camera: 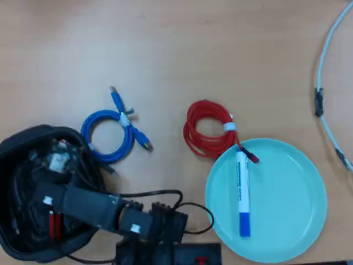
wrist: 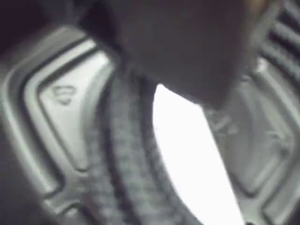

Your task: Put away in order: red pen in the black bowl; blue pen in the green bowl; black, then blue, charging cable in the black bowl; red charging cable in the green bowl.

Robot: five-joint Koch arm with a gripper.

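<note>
- Pale wooden table (camera: 220, 49) under everything, with the arm (camera: 94, 207) stretched over the black bowl (camera: 14, 149) at the overhead view's left.
- Gripper (wrist: 187, 61) is down inside that bowl; wrist view is blurred, so I can't tell whether its jaws are parted or closed.
- Black cable (wrist: 126, 159) lies beneath it on the ribbed floor, so I'd judge this the black-cable step.
- Blue pen (camera: 242, 193) already lies in the green bowl (camera: 292, 221).
- Blue cable (camera: 107, 135), likely next, lies just beside the black bowl; red cable (camera: 207, 130) touches the green bowl's rim.
</note>
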